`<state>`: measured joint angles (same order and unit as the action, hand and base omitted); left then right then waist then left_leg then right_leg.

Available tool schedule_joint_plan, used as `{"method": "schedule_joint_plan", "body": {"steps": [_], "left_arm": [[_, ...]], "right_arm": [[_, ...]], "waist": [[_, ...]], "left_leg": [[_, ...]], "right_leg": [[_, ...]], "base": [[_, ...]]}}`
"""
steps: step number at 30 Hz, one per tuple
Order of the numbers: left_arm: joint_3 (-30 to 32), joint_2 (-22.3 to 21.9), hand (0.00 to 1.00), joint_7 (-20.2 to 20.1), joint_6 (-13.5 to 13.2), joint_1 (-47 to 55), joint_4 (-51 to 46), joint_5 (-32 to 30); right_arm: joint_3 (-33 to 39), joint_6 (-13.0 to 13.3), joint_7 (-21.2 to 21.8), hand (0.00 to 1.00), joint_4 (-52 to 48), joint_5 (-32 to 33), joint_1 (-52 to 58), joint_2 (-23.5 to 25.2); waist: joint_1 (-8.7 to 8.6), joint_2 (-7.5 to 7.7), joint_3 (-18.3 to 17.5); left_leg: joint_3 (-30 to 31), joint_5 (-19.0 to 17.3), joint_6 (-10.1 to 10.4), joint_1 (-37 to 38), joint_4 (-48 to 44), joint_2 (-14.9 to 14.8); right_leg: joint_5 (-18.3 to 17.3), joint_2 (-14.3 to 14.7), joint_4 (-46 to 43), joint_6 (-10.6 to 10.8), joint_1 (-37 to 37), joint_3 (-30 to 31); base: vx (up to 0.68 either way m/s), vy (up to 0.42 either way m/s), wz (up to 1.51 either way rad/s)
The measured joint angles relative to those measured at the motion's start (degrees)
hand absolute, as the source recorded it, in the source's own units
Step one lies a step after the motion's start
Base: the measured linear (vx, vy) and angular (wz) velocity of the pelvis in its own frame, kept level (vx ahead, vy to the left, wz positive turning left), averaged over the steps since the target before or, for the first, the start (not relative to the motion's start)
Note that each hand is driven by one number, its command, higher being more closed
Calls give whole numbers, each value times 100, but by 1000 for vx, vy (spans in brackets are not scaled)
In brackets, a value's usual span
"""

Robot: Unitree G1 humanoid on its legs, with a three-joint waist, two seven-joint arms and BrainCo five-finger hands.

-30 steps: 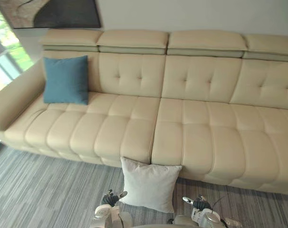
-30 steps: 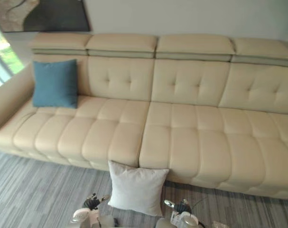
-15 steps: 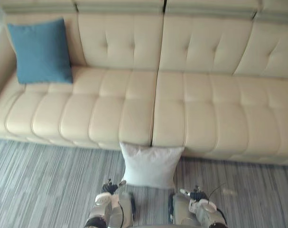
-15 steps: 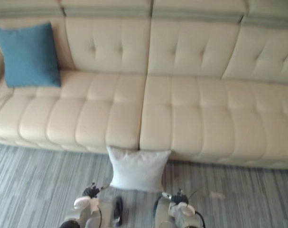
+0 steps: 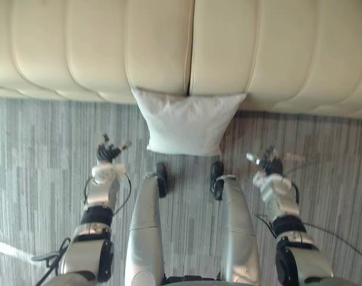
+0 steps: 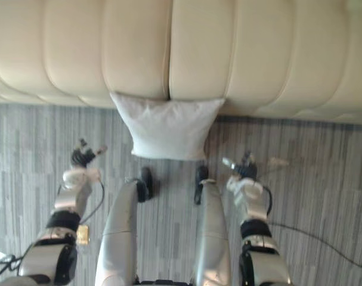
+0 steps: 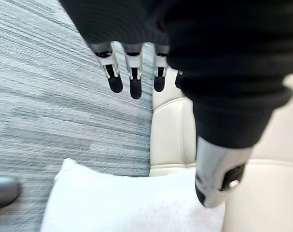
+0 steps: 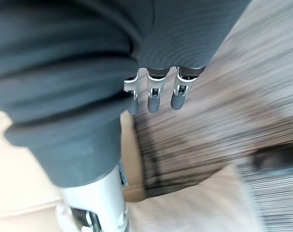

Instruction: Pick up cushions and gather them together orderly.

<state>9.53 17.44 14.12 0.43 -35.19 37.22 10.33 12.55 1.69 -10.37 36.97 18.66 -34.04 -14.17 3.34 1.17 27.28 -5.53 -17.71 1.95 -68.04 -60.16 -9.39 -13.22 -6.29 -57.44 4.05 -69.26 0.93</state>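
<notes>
A grey striped carpet [image 5: 43,149] covers the near floor, and a cream leather sofa [image 5: 157,47] runs across the far side from left to right. The white cushion [image 5: 186,122] sits on the carpet, propped against the sofa's front edge just under the seam between two seat sections. Its far edge touches the sofa and its near edge rests on the floor.

The cushion lies between the two hands and slightly farther out than both. Its wider span runs left to right, along the sofa front. The left hand [image 5: 107,153] hovers over the carpet beside the cushion's near left corner, apart from it. The right hand [image 5: 269,165] hovers likewise off the near right corner. Neither is clearly nearer.

Both hands are empty and spread: the left fingers [image 7: 132,82] and the right fingers [image 8: 153,96] hang straight, each thumb held apart.

The coming move likely calls for both hands to reach forward and inward, one to each side edge. The carpet around the cushion looks free of obstacles.
</notes>
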Motion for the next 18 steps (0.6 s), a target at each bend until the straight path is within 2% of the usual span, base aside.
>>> {"method": "schedule_joint_plan", "body": {"steps": [6, 8, 11, 12, 13, 14, 18], "left_arm": [[-100, 148, 0, 230, -6, -1195, -64, 86], [-218, 160, 0, 322, -5, -1600, -63, 92], [-237, 85, 0, 450, -5, -1977, -63, 96], [-280, 78, 0, 519, -8, -2101, -67, 108], [-305, 51, 0, 591, -8, -2181, -70, 114], [-373, 7, 100, 710, -8, -2245, -115, 172], [-596, -279, 100, 1062, -25, -2255, -568, 351]], "right_arm": [[-220, 67, -197, 0, -69, 160, -1501, -279], [-369, 82, -239, 0, -70, 162, -2002, -278], [-644, 110, -341, 0, -70, 163, -2470, -214], [-748, 119, -398, 100, -69, 161, -2626, -142], [-821, 122, -446, 100, -69, 161, -2703, -106], [-857, 124, -520, 100, -69, 156, -2775, -29], [-879, 130, -733, 100, -104, 160, -2792, 65]], "waist": [[-3, -2, 432], [-2, -2, 477], [-4, -9, 498], [-4, -9, 500], [-3, -9, 501], [-3, -9, 501], [-7, -8, 502]], "left_leg": [[106, 66, -12, -1212, -803, -71], [145, 35, -20, -1605, -1061, -85], [180, -15, -2, -1922, -1296, -101], [224, -33, 20, -2016, -1324, -103], [253, -39, 7, -2066, -1321, -103], [300, -33, 34, -2112, -1312, -102], [304, -40, 73, -2126, -1260, -90]], "right_leg": [[-127, 11, -921, -85, -1243, 37], [-196, 18, -1218, -32, -1647, 54], [-266, 25, -1481, -71, -1975, 72], [-295, 29, -1490, -72, -2055, 42], [-281, 28, -1480, -93, -2088, 14], [-264, 27, -1457, -114, -2110, -28], [-259, 19, -1414, -131, -2124, -40]], "base": [[-21, -35, 5], [-19, -23, 5], [-53, -14, 2], [-67, 0, -1], [-61, 13, -2], [-50, 17, 1], [-10, 5, 0]]}}
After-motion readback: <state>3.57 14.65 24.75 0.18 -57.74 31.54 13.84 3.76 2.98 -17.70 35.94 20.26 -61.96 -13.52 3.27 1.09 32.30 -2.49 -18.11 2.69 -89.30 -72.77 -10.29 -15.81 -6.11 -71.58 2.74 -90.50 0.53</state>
